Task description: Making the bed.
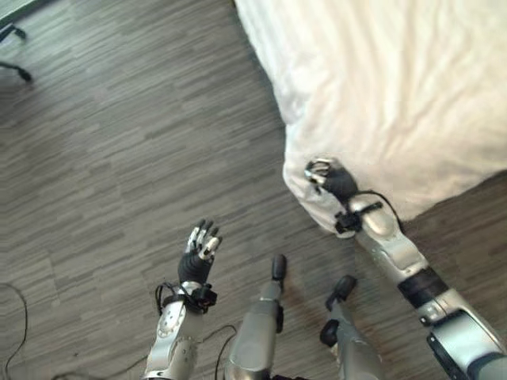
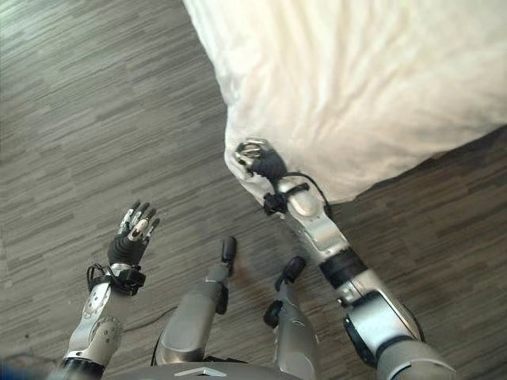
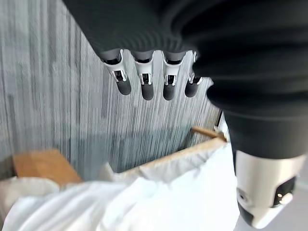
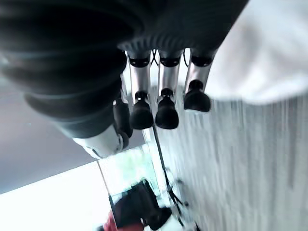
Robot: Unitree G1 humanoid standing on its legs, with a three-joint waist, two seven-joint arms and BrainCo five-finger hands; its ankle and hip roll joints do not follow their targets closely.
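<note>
Left robot hand (image 1: 200, 247): over bare floor (image 1: 119, 142), fingers straight, released, holding nothing, well apart from bed. Right robot hand (image 1: 329, 178): at near corner of bed, against hanging white duvet (image 1: 396, 95); fingers bent, whether they pinch cloth cannot tell. Duvet spreads away from this hand, up and right across bed. Right robot hand nearer. Open floor left of bed edge gives walking room.

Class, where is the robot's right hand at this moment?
The right hand is at the near corner of the white bedcover, right of the left hand raised over the floor.
</note>
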